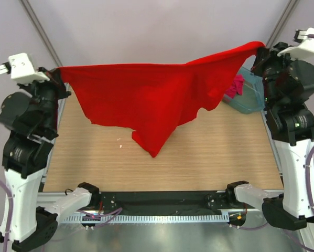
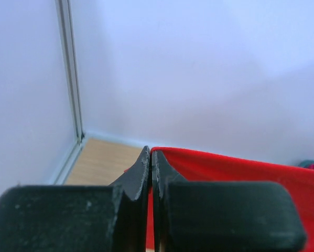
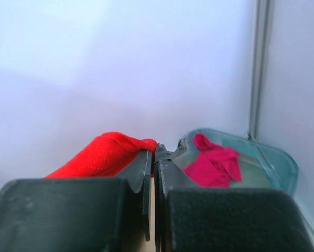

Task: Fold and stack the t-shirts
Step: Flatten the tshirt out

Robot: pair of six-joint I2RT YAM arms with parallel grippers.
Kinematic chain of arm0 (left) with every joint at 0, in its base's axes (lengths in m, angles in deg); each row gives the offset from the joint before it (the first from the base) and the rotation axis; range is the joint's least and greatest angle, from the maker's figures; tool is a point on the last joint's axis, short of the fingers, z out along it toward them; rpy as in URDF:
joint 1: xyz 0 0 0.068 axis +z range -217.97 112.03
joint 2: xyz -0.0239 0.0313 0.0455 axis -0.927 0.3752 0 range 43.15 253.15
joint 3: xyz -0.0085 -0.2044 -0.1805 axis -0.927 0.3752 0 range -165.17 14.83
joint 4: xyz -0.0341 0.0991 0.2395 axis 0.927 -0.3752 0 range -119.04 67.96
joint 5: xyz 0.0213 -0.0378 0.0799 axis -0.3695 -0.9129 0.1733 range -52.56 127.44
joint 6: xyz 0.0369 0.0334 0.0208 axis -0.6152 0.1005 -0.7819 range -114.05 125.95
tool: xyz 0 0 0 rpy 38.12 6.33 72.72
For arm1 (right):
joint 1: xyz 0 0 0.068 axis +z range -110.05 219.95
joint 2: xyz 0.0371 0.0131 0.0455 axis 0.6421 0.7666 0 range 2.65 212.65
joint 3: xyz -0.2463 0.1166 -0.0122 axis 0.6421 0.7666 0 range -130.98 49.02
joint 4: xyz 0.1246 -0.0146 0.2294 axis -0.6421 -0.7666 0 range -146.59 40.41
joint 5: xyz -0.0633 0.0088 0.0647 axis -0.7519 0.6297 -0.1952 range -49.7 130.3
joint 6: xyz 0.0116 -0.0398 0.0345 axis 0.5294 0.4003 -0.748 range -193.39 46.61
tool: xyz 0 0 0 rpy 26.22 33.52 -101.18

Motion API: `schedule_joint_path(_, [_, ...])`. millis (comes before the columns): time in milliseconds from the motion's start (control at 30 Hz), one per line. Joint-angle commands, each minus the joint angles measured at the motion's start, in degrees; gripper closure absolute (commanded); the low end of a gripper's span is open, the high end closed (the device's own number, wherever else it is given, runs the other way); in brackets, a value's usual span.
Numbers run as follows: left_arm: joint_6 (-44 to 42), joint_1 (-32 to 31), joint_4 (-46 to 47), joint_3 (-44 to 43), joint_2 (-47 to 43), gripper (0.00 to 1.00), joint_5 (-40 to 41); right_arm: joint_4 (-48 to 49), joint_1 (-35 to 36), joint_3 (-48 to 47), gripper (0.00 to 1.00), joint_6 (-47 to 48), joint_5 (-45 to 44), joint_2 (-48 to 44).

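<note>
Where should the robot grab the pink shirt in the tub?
I'd pinch the pink shirt at its bunched-up top hump, coming straight down from above. It lies crumpled inside the tub, whose walls block the sides and whose top is open.

The black two-finger left gripper [image 2: 151,157] fills the near edge of the view, its jaws pressed together with only a thin slit between them. A corner of the bright red cloth t-shirt [image 2: 240,173] is pinched at their tips, and the cloth stretches taut to the right. Beyond lies the light wood-grain table [image 2: 101,157]. A slim grey metal post [image 2: 70,68] rises at the far left against a pale lavender wall [image 2: 198,68].
</note>
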Motion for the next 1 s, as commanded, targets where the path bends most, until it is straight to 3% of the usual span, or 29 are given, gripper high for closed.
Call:
schedule_joint_path(0, [-6.29,0.6,8.18,-1.06,-3.68,1.0,0.14,9.62,-0.67,-4.14,0.99,1.56,3.79,-3.57])
schedule_joint_path(200, [-8.5,0.6,13.28,-0.62,-5.63,0.99,-2.16,16.4,-0.76,-7.83,0.99,3.49,11.53,-3.58])
schedule_joint_path(567, [-12.9,0.6,15.92,-5.45,0.35,1.0,-2.5,17.2,-0.76,-13.29,0.99,11.23,17.51,-0.85])
schedule_joint_path(967, [-7.36,0.6,4.85,-6.33,-9.3,1.0,-10.59,10.53,-0.76,-18.03,0.99,10.35,23.91,-8.23])
